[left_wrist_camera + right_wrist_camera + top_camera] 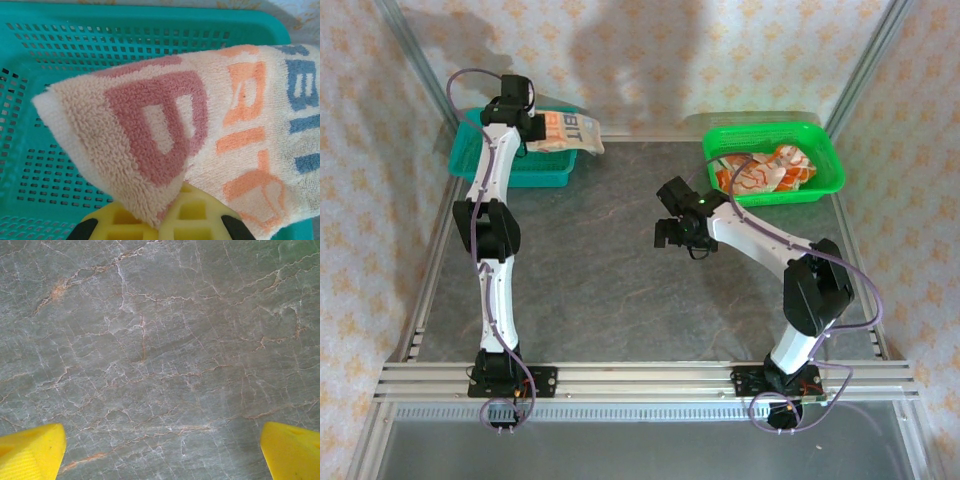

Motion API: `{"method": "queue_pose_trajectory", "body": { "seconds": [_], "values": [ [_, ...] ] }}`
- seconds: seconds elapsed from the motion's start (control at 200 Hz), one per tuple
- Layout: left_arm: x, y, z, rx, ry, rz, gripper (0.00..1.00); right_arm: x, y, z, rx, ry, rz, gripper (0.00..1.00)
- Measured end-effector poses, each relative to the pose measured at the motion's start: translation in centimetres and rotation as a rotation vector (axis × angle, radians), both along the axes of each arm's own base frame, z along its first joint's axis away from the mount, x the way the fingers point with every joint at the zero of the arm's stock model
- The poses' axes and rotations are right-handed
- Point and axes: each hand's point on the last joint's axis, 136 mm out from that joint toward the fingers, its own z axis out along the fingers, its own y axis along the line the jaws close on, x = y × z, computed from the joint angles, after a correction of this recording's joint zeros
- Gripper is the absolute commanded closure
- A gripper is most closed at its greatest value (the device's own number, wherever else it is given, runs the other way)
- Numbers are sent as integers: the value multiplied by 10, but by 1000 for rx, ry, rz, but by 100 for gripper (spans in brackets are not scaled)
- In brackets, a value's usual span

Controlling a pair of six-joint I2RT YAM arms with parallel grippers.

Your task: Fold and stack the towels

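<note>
Tabletop (pixel 600 290) grey veined stone beneath right end effector (pixel 161 452); walls (pixel 650 60) cream, floral.

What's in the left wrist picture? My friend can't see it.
A cream terry towel with big pink, orange and blue letters is held by the yellow tool, just above a teal plastic mesh basket.

The right gripper (pixel 162 454) is hanging over the grey, stone-patterned table (pixel 150 340), its two yellow fingertips (pixel 30 452) standing wide apart with bare surface between them. Pale cracks and faint orange veins are running across the tabletop, and a blurred green patch (pixel 300 249) is showing at the far right corner.
</note>
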Motion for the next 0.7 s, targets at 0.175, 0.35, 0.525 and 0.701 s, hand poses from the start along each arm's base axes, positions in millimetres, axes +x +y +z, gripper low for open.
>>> {"method": "queue_pose_trajectory", "body": {
  "seconds": [0.175,0.35,0.525,0.701],
  "values": [
    [-4,12,-15,0,33,21,100,0,0,-1,-2,3,0,1],
    [-6,21,-21,-2,46,36,100,0,1,-3,0,8,-2,1],
    [-4,21,-19,0,34,35,100,0,1,-3,1,9,-5,1],
    [-3,22,-20,1,30,37,100,0,1,-3,1,9,-6,1]
  ]
}}
